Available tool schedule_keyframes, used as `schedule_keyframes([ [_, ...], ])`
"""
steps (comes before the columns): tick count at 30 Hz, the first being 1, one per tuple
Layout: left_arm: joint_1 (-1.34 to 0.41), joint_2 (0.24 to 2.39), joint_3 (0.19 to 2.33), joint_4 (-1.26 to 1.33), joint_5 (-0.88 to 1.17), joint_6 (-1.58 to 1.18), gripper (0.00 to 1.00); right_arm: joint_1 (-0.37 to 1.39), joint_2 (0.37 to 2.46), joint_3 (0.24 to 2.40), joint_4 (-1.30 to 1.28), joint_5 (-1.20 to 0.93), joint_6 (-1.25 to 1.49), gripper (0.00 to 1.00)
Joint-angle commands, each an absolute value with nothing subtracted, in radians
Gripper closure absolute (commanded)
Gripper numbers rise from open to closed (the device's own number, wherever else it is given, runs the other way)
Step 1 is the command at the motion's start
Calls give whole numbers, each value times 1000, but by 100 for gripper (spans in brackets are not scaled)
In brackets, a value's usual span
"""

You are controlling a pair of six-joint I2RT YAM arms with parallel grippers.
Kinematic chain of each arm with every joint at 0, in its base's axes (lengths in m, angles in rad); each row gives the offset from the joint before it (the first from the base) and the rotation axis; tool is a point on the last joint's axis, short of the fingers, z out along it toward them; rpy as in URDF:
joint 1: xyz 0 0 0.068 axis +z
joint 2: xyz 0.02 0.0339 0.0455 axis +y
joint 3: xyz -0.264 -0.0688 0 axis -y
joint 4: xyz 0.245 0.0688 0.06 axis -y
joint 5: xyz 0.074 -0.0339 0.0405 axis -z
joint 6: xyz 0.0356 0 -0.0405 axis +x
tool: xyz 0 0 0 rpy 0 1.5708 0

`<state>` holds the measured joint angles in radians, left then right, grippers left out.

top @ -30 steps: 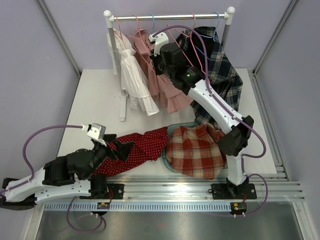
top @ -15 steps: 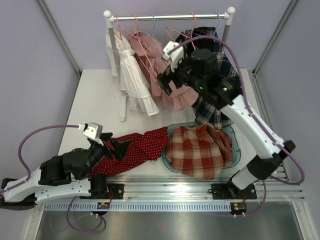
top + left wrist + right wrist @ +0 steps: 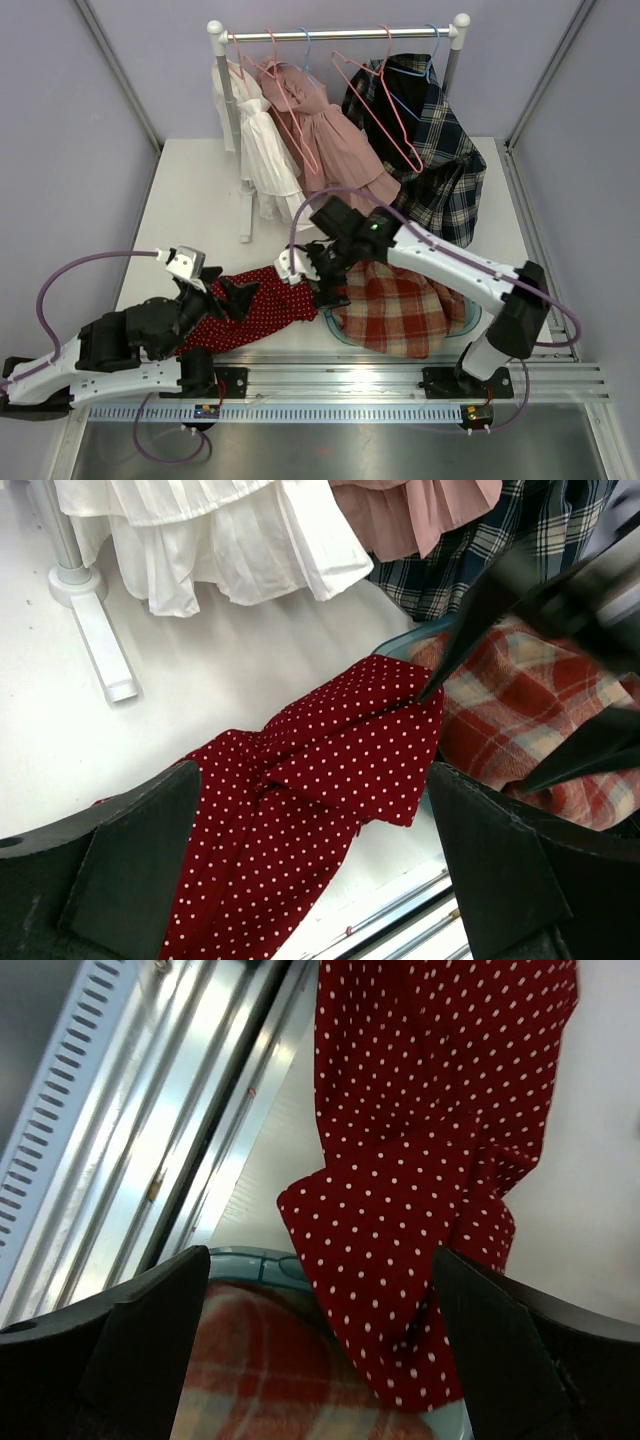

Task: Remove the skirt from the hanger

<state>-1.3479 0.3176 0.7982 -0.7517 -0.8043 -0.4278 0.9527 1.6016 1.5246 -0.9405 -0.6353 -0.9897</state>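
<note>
Soft and light, the skirt [image 3: 272,302] lies rumpled on the table [image 3: 200,200], one end against the basket [image 3: 245,1261]. The left end effector [image 3: 315,775] and right end effector [image 3: 320,1260] gape empty over it; a bunched fold likely grips best.

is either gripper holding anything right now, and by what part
Nothing is held: the left gripper and the right gripper both stand open over the red polka-dot skirt, fingers spread wide.

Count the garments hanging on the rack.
3: a white garment at the left end, a pink garment in the middle, and a dark plaid garment at the right. They overlap, so another could be hidden between them.
</note>
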Motion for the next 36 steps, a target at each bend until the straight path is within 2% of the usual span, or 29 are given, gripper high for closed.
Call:
schedule_keyframes([
  [1, -1345, 295, 821, -771, -816, -462, 1, 994, 1669, 1532, -769, -442, -884, 0],
  [7, -1345, 244, 828, -837, -811, -497, 1, 997, 1821, 1552, -666, -310, -804, 1],
  [15, -1345, 163, 844, -916, -831, -545, 1, 999, 1976, 1558, -600, -290, -773, 1],
  [17, -1345, 147, 842, -923, -834, -555, 1, 997, 1997, 1562, -597, -293, -770, 4],
  [19, -1345, 129, 835, -927, -836, -563, 1, 997, 2028, 1566, -597, -299, -764, 10],
  [22, -1345, 118, 828, -925, -836, -566, 1, 997, 2060, 1591, -618, -308, -753, 31],
  [23, -1345, 117, 828, -925, -836, -568, 1, 999, 2071, 1610, -641, -313, -750, 47],
  [25, -1345, 115, 827, -923, -836, -569, 1, 999, 2071, 1627, -663, -325, -747, 65],
  [28, -1345, 117, 828, -925, -831, -572, 1, 997, 2017, 1652, -699, -339, -749, 97],
  [29, -1345, 118, 830, -927, -831, -574, 1, 996, 1972, 1669, -722, -345, -747, 100],
  [36, -1345, 118, 830, -914, -831, -571, 1, 971, 1763, 1860, -871, -442, -726, 100],
])
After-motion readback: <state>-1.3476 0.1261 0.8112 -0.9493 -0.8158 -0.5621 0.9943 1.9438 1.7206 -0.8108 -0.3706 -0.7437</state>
